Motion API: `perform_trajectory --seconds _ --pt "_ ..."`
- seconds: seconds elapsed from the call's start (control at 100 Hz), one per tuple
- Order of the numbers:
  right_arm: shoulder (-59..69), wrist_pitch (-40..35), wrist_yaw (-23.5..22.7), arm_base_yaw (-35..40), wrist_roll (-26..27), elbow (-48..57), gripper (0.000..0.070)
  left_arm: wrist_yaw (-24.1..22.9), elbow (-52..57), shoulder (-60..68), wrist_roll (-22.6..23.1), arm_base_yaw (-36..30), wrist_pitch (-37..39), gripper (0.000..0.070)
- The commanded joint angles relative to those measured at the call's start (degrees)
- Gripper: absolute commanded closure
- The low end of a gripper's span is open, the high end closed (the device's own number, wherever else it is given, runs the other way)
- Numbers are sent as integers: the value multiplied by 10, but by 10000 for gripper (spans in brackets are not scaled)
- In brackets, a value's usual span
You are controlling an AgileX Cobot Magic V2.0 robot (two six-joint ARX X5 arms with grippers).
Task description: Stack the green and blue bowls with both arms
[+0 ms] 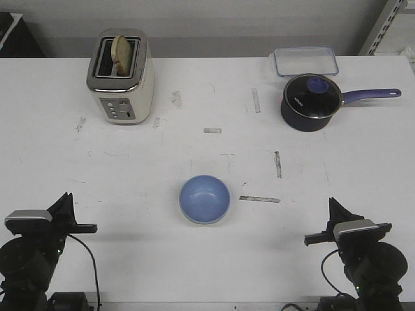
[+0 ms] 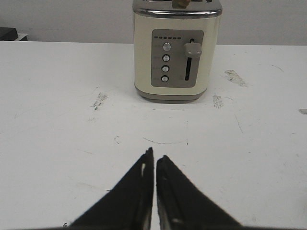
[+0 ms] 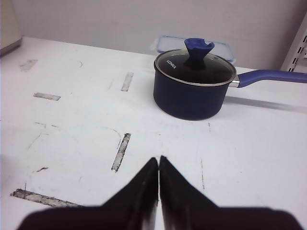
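The pale blue bowl (image 1: 204,198) stands upright on the white table (image 1: 130,168) at centre front, between the two arms. No separate green bowl shows; a pale edge lines the blue bowl's near rim, and I cannot tell what it is. My left gripper (image 1: 65,198) rests at the front left, shut and empty, and in the left wrist view (image 2: 154,156) it points at the toaster. My right gripper (image 1: 333,203) rests at the front right, shut and empty, and in the right wrist view (image 3: 159,159) it points toward the saucepan. The bowl is out of both wrist views.
A cream toaster (image 1: 121,76) with bread in it stands at the back left. A dark navy saucepan (image 1: 312,102) with a glass lid and purple handle stands at the back right, and a clear lidded box (image 1: 305,61) lies behind it. Tape marks dot the table.
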Motion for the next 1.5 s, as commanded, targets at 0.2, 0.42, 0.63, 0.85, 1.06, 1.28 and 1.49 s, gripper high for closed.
perform_trajectory --seconds 0.2,0.42,0.63,0.85,1.06,1.28,1.49 --pt "3 7 0 1 -4 1 700 -1 6 0 3 1 7 699" --pt "3 7 0 1 -4 1 700 -1 5 -1 3 1 7 699" --pt "3 7 0 1 -4 1 700 -2 -49 -40 2 -3 50 699" --pt "3 7 0 1 -4 1 700 -5 -223 -148 3 -3 169 699" --pt "2 7 0 1 -4 1 700 -5 -331 -186 3 -9 239 699" --pt "2 8 0 1 -4 1 700 -3 -349 -186 2 -14 261 699" --pt "2 8 0 1 -4 1 700 -3 -349 -186 2 -14 262 699"
